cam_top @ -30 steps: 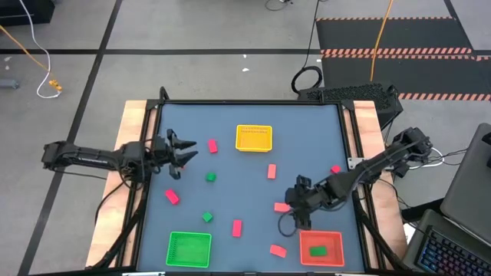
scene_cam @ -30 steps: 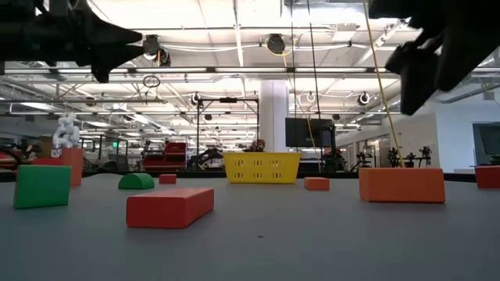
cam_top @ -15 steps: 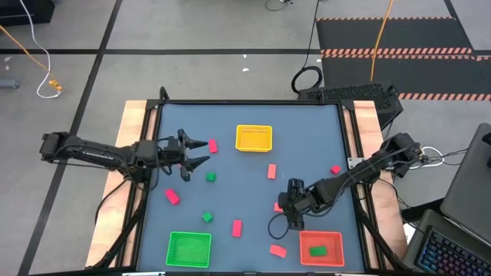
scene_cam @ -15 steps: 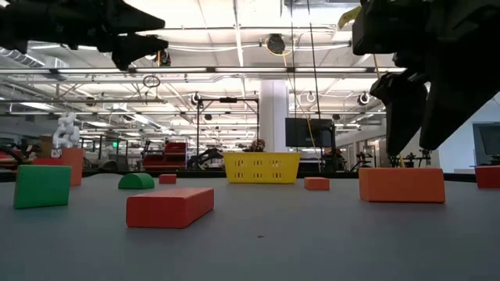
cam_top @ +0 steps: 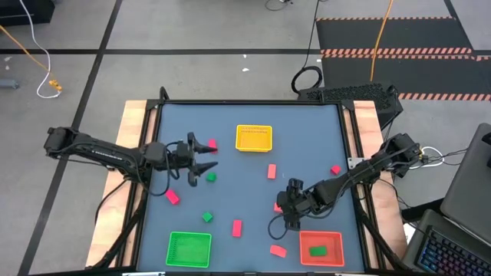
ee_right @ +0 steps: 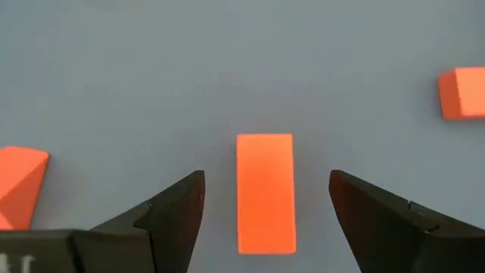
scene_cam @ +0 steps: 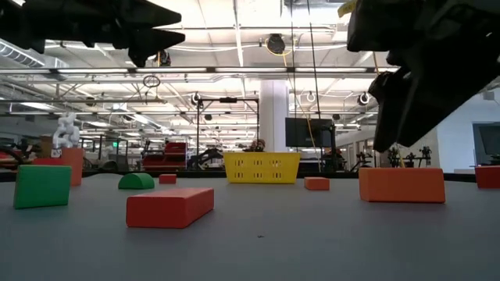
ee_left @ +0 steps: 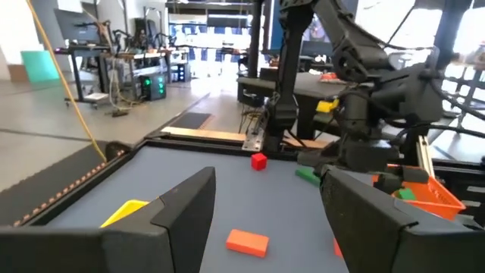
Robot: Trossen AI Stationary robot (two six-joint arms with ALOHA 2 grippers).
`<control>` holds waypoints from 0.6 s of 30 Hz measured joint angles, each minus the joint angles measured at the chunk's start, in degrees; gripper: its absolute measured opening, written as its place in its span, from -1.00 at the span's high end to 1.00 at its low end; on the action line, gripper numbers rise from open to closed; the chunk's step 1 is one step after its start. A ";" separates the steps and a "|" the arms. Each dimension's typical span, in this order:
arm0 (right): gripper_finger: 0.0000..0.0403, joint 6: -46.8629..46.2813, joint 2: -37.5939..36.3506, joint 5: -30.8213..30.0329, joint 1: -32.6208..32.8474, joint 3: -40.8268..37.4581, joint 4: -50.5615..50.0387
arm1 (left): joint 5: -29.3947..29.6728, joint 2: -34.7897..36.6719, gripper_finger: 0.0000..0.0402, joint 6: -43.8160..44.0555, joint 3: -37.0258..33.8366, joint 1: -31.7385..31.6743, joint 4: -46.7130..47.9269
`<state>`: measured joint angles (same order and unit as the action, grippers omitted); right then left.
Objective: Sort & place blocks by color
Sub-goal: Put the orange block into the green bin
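Observation:
Small red, orange and green blocks lie scattered flat on the blue table. My right gripper (cam_top: 287,209) hovers open, slanting down over an orange bar (ee_right: 265,193). In the right wrist view the bar lies lengthwise between the two fingers, which touch nothing. My left gripper (cam_top: 212,159) is open and level above the table's left half. It points toward the table's right, between a red block (cam_top: 212,144) and a green block (cam_top: 211,178), well above both. An orange block (cam_top: 271,171) and a red cube (cam_top: 335,169) lie farther right.
A yellow basket (cam_top: 254,138) stands at the far middle and a green basket (cam_top: 189,249) at the near left. A red basket (cam_top: 321,248) at the near right holds a green block. More blocks (cam_top: 172,197) (cam_top: 207,217) (cam_top: 236,227) (cam_top: 278,250) lie toward the near side.
My left gripper has moved from the table's left edge toward the right, staying level and open above the blocks. My right gripper has sunk toward the orange bar and shifted a little toward the table's left, then kept still. No block has moved.

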<state>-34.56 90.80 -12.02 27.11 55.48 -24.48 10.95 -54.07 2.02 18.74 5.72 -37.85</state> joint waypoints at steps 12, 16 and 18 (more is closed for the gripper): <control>-0.36 0.10 0.00 -0.14 0.05 -4.35 3.37 | 0.03 -0.08 -0.18 -0.25 0.00 0.11 0.79; -0.32 0.62 0.00 -0.19 0.05 -6.04 3.79 | 0.03 -0.08 -0.18 -0.26 0.00 0.09 0.83; -0.25 0.80 0.00 -0.19 0.05 -6.68 4.33 | 0.04 -0.08 -0.18 -0.26 0.00 -0.02 0.83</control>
<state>-33.76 90.80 -12.21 27.16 48.80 -20.15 10.99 -54.15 1.76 18.74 5.69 -37.02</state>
